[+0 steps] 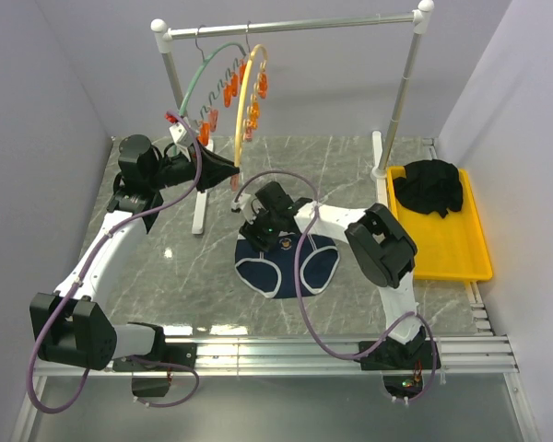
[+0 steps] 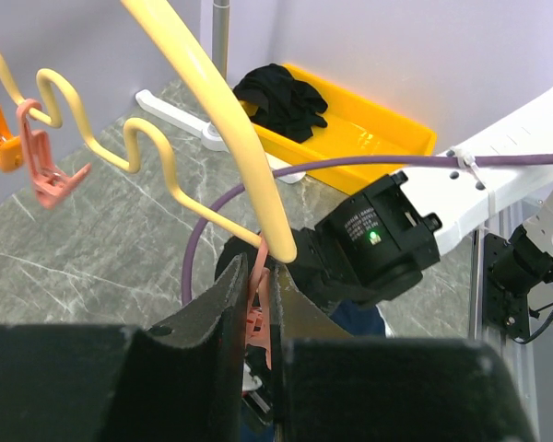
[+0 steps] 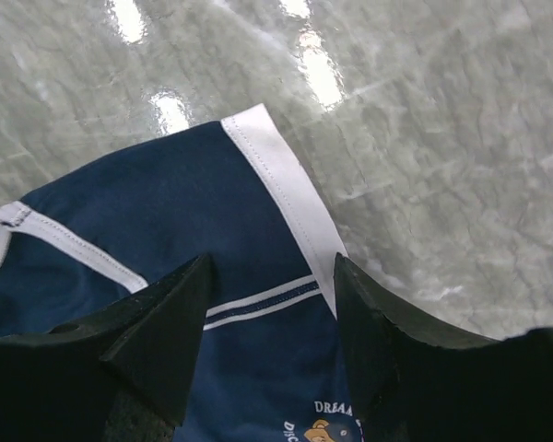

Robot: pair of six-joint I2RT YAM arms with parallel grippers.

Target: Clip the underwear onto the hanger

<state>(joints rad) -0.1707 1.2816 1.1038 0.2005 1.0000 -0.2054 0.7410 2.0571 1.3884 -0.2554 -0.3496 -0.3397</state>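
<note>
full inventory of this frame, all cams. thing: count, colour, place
underwear: 1, navy with white trim, flat on the table centre
yellow hanger: 1, yellow, hooked on the rack rail
green hanger: 1, green, on the rail left of the yellow one
clips: many, exact count unclear, orange, along both hangers
end clip: 1, salmon-orange, lower tip of the yellow hanger
rack: 1, silver rail with white ends, far side of the table
tray: 1, yellow, right edge
black clothing pile: 1, black, far end of the tray
table: 1, grey marble
left gripper: 1, black, pinching the end clip
right gripper: 1, black, open just above the underwear
</note>
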